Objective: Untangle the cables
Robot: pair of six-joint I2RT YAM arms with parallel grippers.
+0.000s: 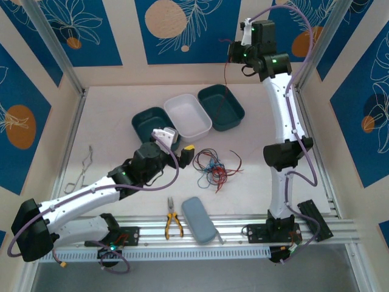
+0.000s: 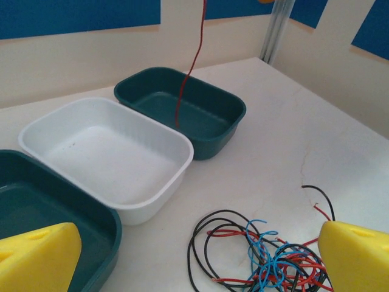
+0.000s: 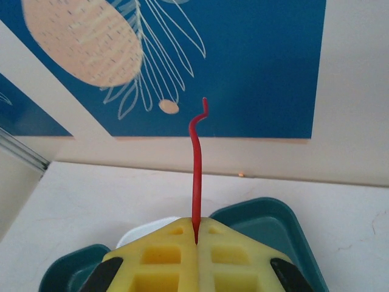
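tabletop [image 1: 109, 121] — right end effector [image 3: 196, 234] pinches red wire [image 3: 196, 170] (above teal bin [image 1: 232, 113])

bare table [image 1: 252, 137] lies free right of the cable tangle [image 1: 212, 170]; trays [image 1: 185, 112] crowd behind it.

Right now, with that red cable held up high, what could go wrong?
The right gripper pinches the thin red cable, which could slip. Its hanging end dangles at the right-hand teal bin and may swing outside on release. The open left gripper hovers by the tangle and could snag loops.
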